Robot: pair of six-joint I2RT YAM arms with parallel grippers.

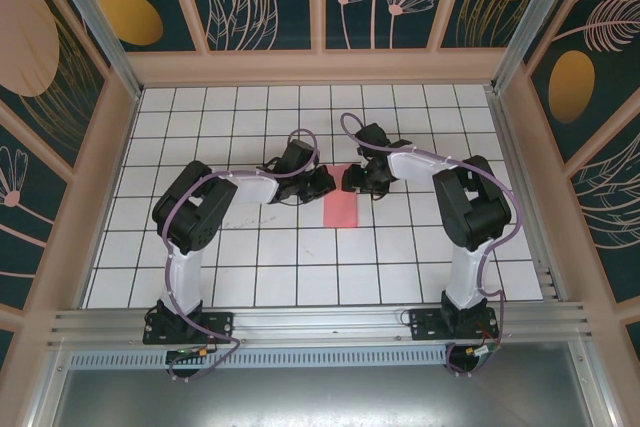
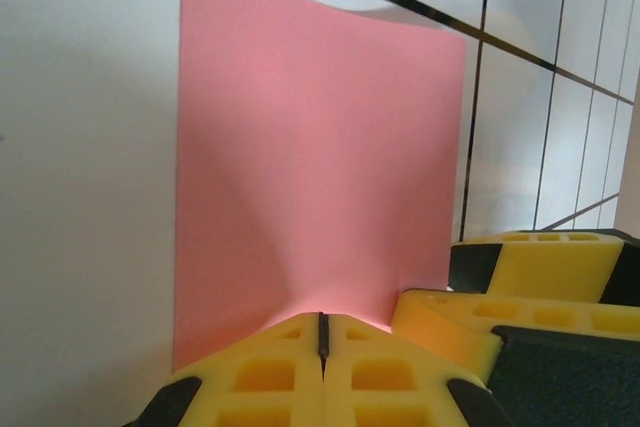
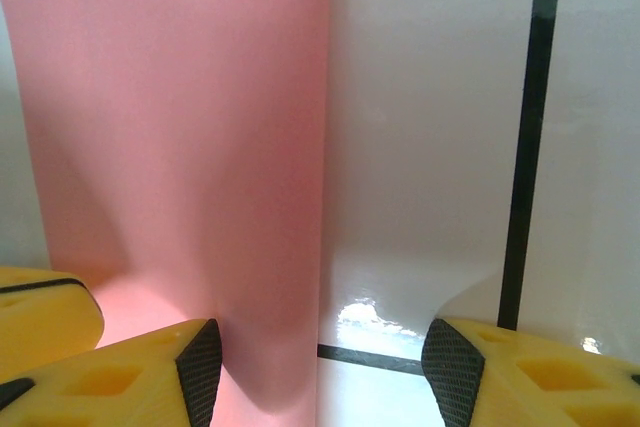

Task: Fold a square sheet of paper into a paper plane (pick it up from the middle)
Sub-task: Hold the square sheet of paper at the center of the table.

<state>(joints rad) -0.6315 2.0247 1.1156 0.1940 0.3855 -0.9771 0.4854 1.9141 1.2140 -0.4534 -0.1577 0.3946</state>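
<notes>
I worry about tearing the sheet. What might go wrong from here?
The left gripper is shut on only an edge of the square sheet of paper; pulling might tear or slip it. The right gripper stands open astride the sheet's side edge; closing there might crumple the bowed paper.

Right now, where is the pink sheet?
In the top view the pink sheet lies mid-table between the arms, its far end pinched in the left claw, with the open right claw alongside.

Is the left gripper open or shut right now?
Shut. On the left gripper the pads meet, pinching the pink sheet, which puckers toward them.
</notes>
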